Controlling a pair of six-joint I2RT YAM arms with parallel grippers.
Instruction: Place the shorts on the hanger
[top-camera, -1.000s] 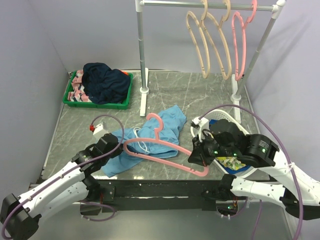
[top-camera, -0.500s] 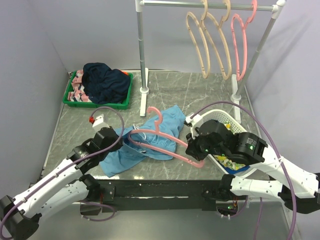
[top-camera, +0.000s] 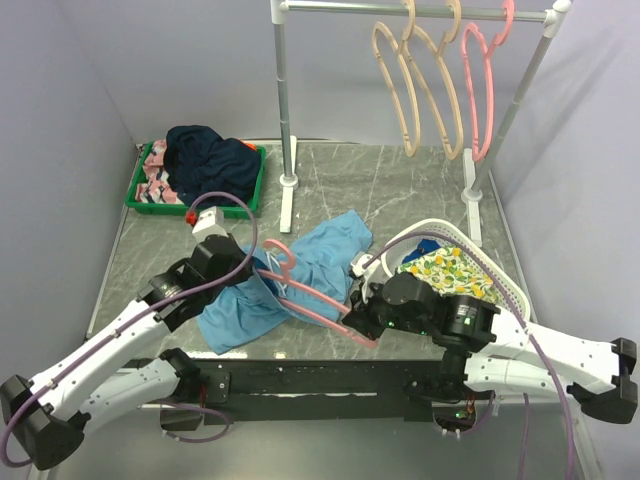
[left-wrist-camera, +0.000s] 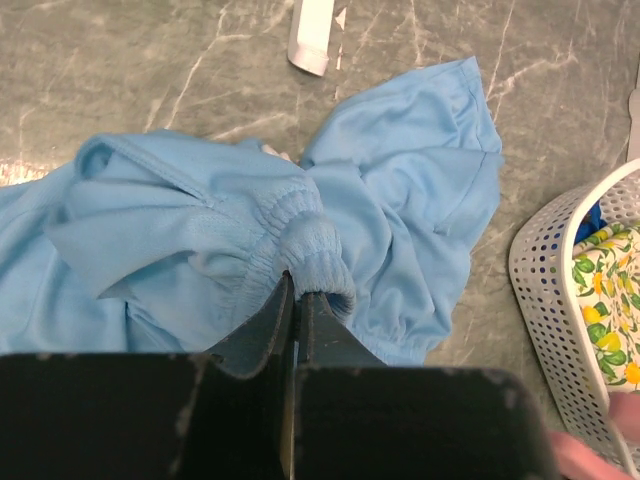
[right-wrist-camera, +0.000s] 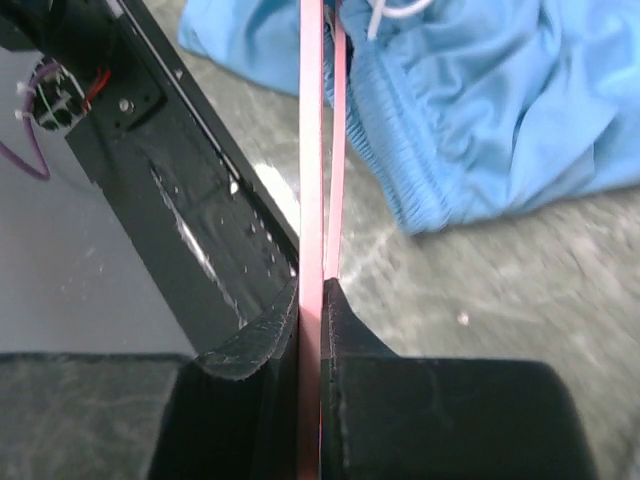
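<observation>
The shorts (top-camera: 322, 250) lie crumpled on the marble-patterned table (top-camera: 400, 185), slightly left of centre between the two arms. They are sky-blue, soft and matte, with a puckered elastic waistband and a white drawstring (right-wrist-camera: 395, 12) looping out of the folds.

The left gripper (left-wrist-camera: 297, 292) has its fingers pressed together on a bunched fold of that waistband. I judge this grip is meant to lift the opening off the table so something can pass through it.

The pink hanger (top-camera: 312, 297), thin, smooth plastic with a rounded loop, slants across the cloth with its hook toward the left gripper. The right gripper (right-wrist-camera: 311, 300) is clamped on its lower bar (the bar runs straight out between the pads), apparently to steer the hanger's end into the waistband. How far the hanger is threaded into the fabric I cannot tell.

To the right is a white perforated basket (left-wrist-camera: 560, 260) holding a lemon-print cloth (top-camera: 450, 272). At the back, tan hangers (top-camera: 400, 90) hang on a metal rail (top-camera: 420, 10).
</observation>
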